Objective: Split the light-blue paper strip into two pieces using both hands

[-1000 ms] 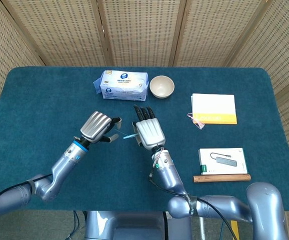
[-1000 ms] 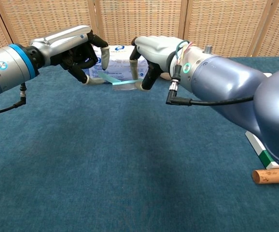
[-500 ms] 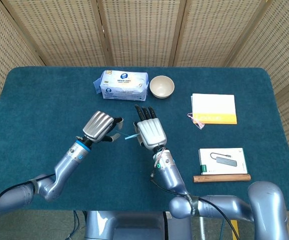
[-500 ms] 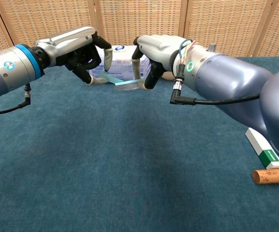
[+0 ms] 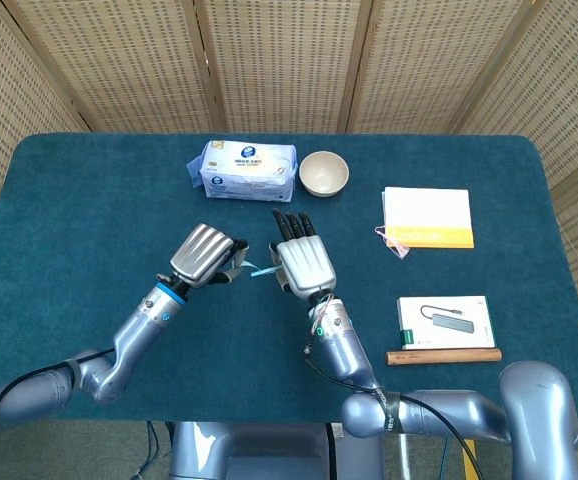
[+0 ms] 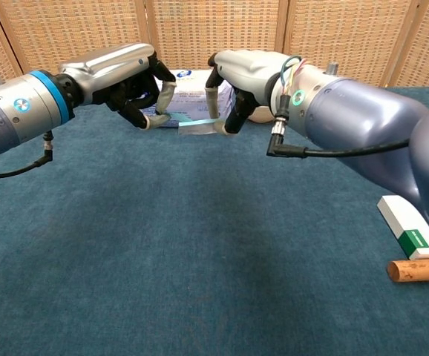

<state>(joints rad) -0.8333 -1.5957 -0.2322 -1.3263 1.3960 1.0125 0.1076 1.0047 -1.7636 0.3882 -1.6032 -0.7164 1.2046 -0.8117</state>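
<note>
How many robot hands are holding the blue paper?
2. The left hand pinches one end of the paper strip, the right hand the other end, above the table.

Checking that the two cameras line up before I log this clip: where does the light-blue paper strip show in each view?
Head view: the light-blue paper strip is a short sliver left of centre, between the left hand and right hand.
Chest view: the strip spans the two hands near top centre, above the table.
Shared landmark: the tissue pack, behind the strip in both.
</note>
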